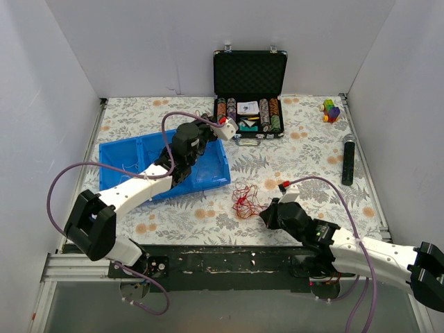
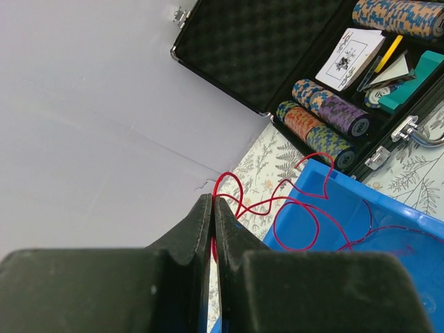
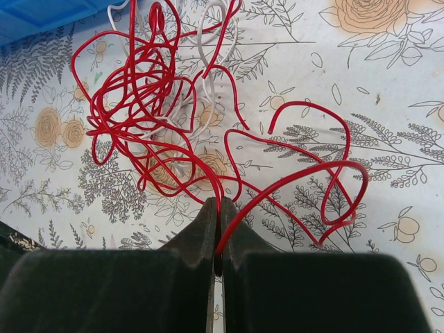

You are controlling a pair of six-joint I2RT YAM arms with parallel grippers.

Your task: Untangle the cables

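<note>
A tangle of thin red cables [image 1: 243, 198] with a white cable [image 3: 206, 83] woven through it lies on the flowered tablecloth in front of the blue bin [image 1: 132, 159]. My right gripper [image 1: 267, 215] sits low at the tangle's right edge. In the right wrist view it [image 3: 217, 202] is shut on a red strand that leads into the red tangle [image 3: 139, 97]. My left gripper [image 1: 216, 123] is raised over the bin's far right corner. In the left wrist view it [image 2: 213, 201] is shut on another red cable [image 2: 294, 248], which loops down into the bin [image 2: 388, 208].
An open black case of poker chips [image 1: 250, 76] stands at the back, just beyond the left gripper. A black cylinder [image 1: 348, 159] and a small pile of coloured blocks [image 1: 331, 109] lie at the right. White walls close in three sides.
</note>
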